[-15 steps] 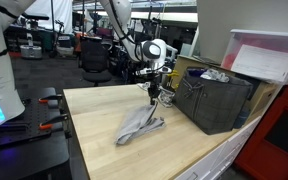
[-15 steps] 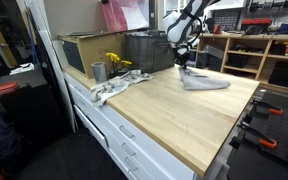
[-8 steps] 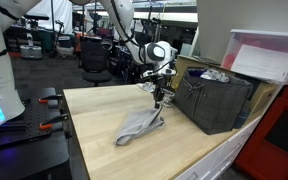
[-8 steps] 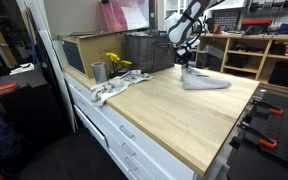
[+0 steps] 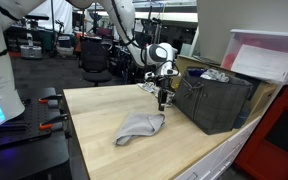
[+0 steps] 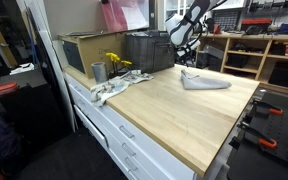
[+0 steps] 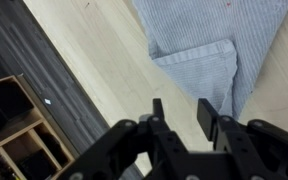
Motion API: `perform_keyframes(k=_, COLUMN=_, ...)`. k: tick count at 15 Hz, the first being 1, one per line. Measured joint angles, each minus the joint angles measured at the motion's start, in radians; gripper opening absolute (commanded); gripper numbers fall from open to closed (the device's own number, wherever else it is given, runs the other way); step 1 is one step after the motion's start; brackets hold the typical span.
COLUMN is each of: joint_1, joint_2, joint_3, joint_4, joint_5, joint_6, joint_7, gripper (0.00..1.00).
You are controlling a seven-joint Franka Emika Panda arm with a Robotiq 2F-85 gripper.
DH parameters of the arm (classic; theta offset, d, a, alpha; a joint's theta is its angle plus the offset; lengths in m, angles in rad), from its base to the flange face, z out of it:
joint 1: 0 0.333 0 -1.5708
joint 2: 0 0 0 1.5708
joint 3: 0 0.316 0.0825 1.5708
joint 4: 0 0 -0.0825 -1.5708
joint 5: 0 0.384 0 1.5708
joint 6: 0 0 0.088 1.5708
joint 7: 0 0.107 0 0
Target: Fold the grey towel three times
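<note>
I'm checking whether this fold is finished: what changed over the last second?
The gripper let go of the grey towel and shifted slightly toward the dark bin; its jaws stand apart and empty in the wrist view. The towel's lifted edge dropped onto the table. The bin stayed put.

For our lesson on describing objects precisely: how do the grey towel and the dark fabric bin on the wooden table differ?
The grey towel is light grey; the dark fabric bin is much darker. The towel lies low and partly folded; the bin stands upright as a box. The towel is smaller than the bin. Both rest on the same wooden table.
</note>
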Motion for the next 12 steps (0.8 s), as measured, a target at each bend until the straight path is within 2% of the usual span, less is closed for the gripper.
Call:
perform_keyframes(k=2, joint_1=0.017, joint_2=0.0, joint_3=-0.016, joint_4=0.0, joint_5=-0.033, joint_6=0.0, joint_7=0.04, gripper=0.88)
perform_keyframes(k=4, joint_1=0.035, joint_2=0.0, joint_3=-0.021, joint_4=-0.001, joint_5=-0.06, joint_6=0.0, joint_7=0.069, gripper=1.0)
perform_keyframes(k=8, joint_1=0.052, joint_2=-0.015, joint_3=0.018, joint_4=-0.025, joint_5=-0.055, joint_6=0.002, joint_7=0.072, gripper=1.0)
perform_keyframes(k=12, joint_1=0.032, joint_2=-0.052, joint_3=0.084, joint_4=-0.098, joint_5=0.025, joint_6=0.025, joint_7=0.046, gripper=1.0)
